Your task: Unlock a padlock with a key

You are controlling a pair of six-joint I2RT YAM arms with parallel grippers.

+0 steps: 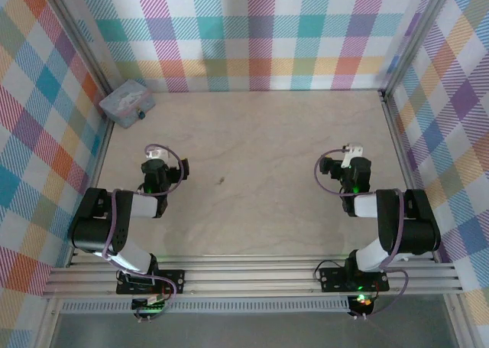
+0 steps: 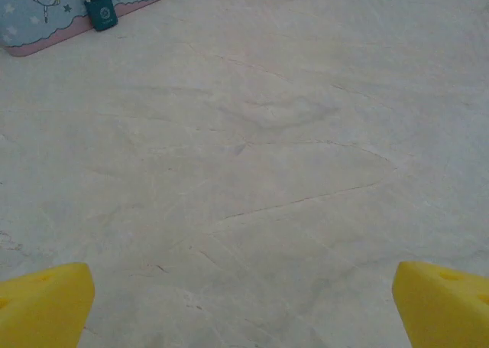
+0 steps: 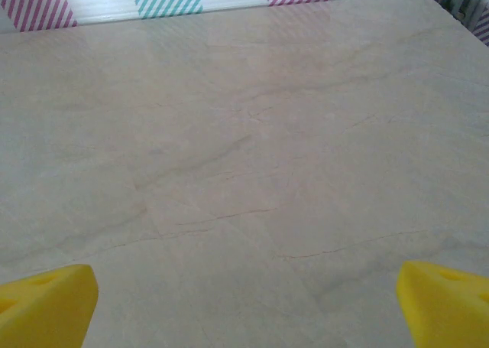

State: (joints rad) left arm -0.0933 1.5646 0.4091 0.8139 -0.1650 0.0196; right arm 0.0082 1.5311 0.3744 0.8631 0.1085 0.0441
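Note:
A pale blue box (image 1: 124, 102) with pink-white print lies in the far left corner of the table, and a small dark teal padlock (image 1: 141, 116) hangs at its near edge. In the left wrist view the padlock (image 2: 101, 12) hangs shut on the box (image 2: 46, 15) at the top left, far ahead of my left gripper (image 2: 244, 306). A tiny dark sliver, the key (image 1: 221, 181), lies on the bare table between the arms. My left gripper (image 1: 156, 155) and right gripper (image 1: 351, 154) both stand open and hold nothing. The right gripper (image 3: 248, 306) faces bare tabletop.
Plaid walls (image 1: 252, 34) close the table in at the back and on both sides, with metal posts in the corners. A rail frame (image 1: 252, 275) runs along the near edge under both arm bases. The pale table surface (image 1: 260, 134) stretches between the grippers and the back wall.

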